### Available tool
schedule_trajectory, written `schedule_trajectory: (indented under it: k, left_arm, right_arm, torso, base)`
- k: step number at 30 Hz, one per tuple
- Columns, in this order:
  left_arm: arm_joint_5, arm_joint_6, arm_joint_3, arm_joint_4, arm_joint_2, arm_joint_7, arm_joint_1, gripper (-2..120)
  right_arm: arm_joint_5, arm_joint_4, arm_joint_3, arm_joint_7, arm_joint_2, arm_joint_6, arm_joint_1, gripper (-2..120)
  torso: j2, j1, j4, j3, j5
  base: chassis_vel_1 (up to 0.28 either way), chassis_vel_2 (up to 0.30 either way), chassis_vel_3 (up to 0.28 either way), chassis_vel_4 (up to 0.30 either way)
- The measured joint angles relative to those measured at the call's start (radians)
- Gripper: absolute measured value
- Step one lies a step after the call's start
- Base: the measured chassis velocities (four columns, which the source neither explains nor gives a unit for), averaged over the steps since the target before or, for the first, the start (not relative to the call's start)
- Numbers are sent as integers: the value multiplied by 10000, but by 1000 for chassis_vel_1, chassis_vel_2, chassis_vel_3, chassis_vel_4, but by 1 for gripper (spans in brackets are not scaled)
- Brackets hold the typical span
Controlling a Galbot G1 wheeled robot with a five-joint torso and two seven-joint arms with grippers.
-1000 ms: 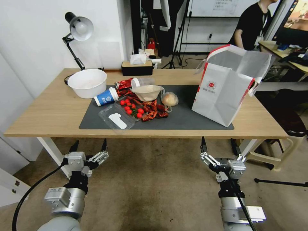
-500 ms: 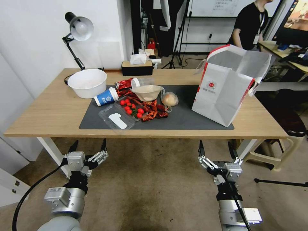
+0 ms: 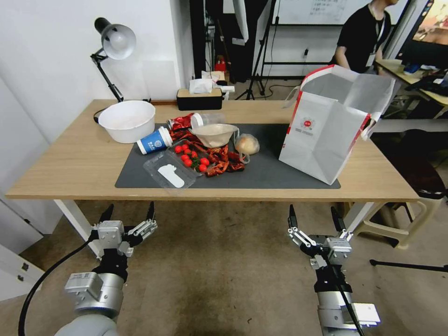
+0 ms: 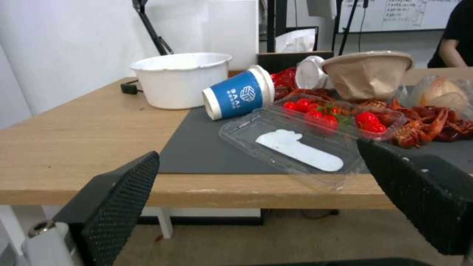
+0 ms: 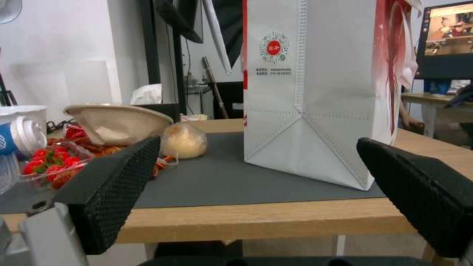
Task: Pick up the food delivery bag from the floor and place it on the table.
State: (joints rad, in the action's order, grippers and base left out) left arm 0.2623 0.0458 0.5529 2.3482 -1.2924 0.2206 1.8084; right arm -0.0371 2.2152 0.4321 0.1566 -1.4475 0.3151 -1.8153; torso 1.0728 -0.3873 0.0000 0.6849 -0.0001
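Fingers spread wide and empty on both grippers below the table (image 3: 74,172), where the food delivery bag (image 3: 326,135) stands.

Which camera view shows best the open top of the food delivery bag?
The head view: it looks down on the food delivery bag, open mouth and lining visible. The right wrist view shows its lower side and logo, the top cut off. The left wrist view gives nothing of it.
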Motion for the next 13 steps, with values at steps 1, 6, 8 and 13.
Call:
schedule_trajectory:
  k: [1, 6, 8, 13]
  left_arm:
    - [-1, 2, -1, -1, 0, 1, 0, 100]
    - [-3, 5, -1, -7, -1, 2, 0, 100]
    - [-4, 5, -1, -7, -1, 2, 0, 100]
    - [-4, 5, -1, -7, -1, 2, 0, 100]
  right_arm:
    - [0, 0, 0, 0, 0, 3, 0, 100]
    - [1, 0, 1, 0, 2, 6, 1, 100]
    - [0, 0, 1, 0, 3, 6, 2, 100]
    - [0, 0, 4, 1, 5, 6, 3, 100]
  torso:
    - [0, 0, 0, 0, 0]
    - [0, 0, 0, 0, 0]
    - [0, 0, 0, 0, 0]
    - [1, 0, 0, 0, 0]
  base:
    - [0, 0, 0, 0]
    - [0, 0, 0, 0]
    - [0, 0, 0, 0]
    - [0, 0, 0, 0]
